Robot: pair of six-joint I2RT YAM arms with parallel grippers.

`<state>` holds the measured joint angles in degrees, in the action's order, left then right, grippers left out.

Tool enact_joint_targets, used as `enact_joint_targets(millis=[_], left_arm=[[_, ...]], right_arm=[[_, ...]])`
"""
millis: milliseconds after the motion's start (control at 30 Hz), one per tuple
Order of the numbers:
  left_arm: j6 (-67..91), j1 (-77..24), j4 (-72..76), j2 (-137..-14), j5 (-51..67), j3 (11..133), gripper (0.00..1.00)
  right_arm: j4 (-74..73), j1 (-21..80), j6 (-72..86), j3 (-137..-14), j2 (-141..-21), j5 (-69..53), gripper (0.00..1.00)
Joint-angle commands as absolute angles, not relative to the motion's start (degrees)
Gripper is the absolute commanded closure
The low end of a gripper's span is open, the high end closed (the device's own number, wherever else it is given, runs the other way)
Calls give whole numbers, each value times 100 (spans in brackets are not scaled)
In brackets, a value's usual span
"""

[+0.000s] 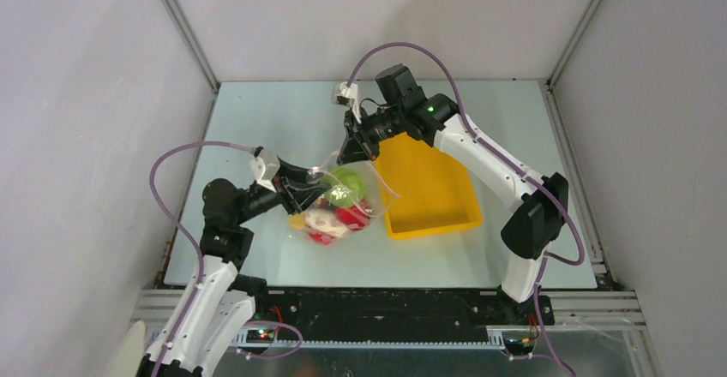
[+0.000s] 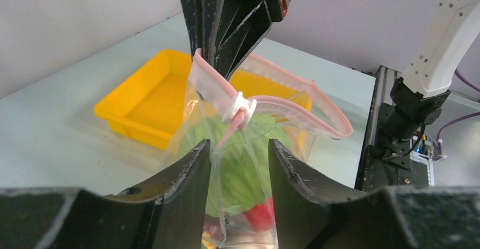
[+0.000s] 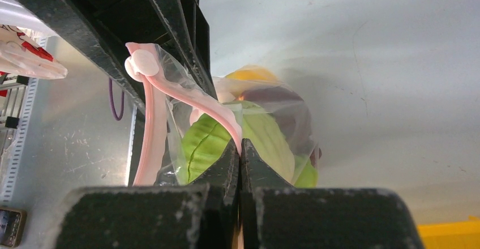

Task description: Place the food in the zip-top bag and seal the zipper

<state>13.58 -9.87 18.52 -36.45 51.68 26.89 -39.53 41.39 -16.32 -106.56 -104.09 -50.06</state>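
The zip-top bag (image 1: 353, 201) hangs upright in the middle, holding the food: pale green cabbage (image 1: 345, 186), red pieces (image 1: 343, 220) and yellow and dark purple ones. My right gripper (image 1: 351, 155) is shut on the pink zipper (image 3: 223, 116) at the bag's top edge (image 3: 241, 145). My left gripper (image 1: 314, 190) is open; its jaws stand either side of the clear film below the white slider (image 2: 240, 109), fingertips (image 2: 198, 150) apart. Right of the slider the zipper (image 2: 308, 113) gapes in an open loop. The cabbage (image 2: 246, 158) shows through the film.
The yellow tray (image 1: 429, 190) stands right of the bag, under the right arm; it also shows behind the bag in the left wrist view (image 2: 141, 96). The right arm's base (image 2: 407, 119) stands at the table's near edge. White walls close in the table.
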Motion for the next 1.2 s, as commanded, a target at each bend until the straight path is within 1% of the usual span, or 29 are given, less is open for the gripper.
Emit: enact_joint_targets(millis=[0,133,267,467,533,600,667,700,733,767,800,867,900,967,1000,1033,1067,1100,1133,1167], left_arm=[[1124,-932,1955,-3689,5123,2722,54],[1176,-937,2098,-3786,5140,2778,57],[1336,-932,2386,-3854,5275,2782,57],[1279,-934,2378,-3820,5289,2800,58],[1271,-935,2395,-3826,5320,2788,62],[1227,-935,2345,-3833,5386,2793,67],[1157,-934,2279,-3840,5452,2805,77],[1146,-933,2274,-3830,5455,2804,90],[1140,-936,2262,-3822,5449,2799,95],[1124,-934,2253,-3790,5444,2796,99],[1094,-932,2260,-3767,5490,2791,99],[1083,-932,2274,-3694,5532,2768,100],[1082,-940,2263,-3639,5494,2755,100],[1086,-937,2211,-3555,5382,2736,100],[1093,-942,2191,-3531,5341,2735,100],[1100,-941,2163,-3495,5293,2729,100],[1119,-943,2154,-3479,5279,2726,100],[1126,-945,2127,-3456,5262,2725,100],[1152,-947,2114,-3426,5241,2725,100],[1169,-949,2075,-3409,5182,2725,100]], right_arm=[[-3955,4176,-1573,-10951,-10347,-5139,100],[-3999,4221,-1601,-10951,-10346,-5064,100],[-3997,4264,-1625,-10952,-10351,-5018,100],[-3955,4302,-1613,-10961,-10355,-5007,100],[-3949,4313,-1603,-10960,-10360,-5008,100],[-3936,4322,-1603,-10963,-10355,-4998,100],[-3937,4316,-1598,-10969,-10359,-4966,100],[-3937,4316,-1593,-10973,-10357,-4926,100],[-3946,4322,-1592,-10963,-10355,-4902,100],[-3955,4323,-1593,-10962,-10361,-4869,99],[-4001,4328,-1631,-10960,-10355,-4851,98],[-4117,4345,-1745,-10971,-10360,-4733,92],[-4184,4352,-1778,-10976,-10355,-4622,85],[-4224,4376,-1813,-10970,-10291,-4543,77],[-4235,4403,-1908,-10956,-10215,-4521,68],[-4243,4434,-1995,-10904,-10157,-4446,65],[-4226,4508,-2254,-10853,-10001,-4372,58],[-4106,4614,-2388,-10689,-9918,-4158,54],[-4013,4671,-2599,-10579,-9709,-3927,48],[-3783,4785,-2790,-10350,-9491,-3822,45]])
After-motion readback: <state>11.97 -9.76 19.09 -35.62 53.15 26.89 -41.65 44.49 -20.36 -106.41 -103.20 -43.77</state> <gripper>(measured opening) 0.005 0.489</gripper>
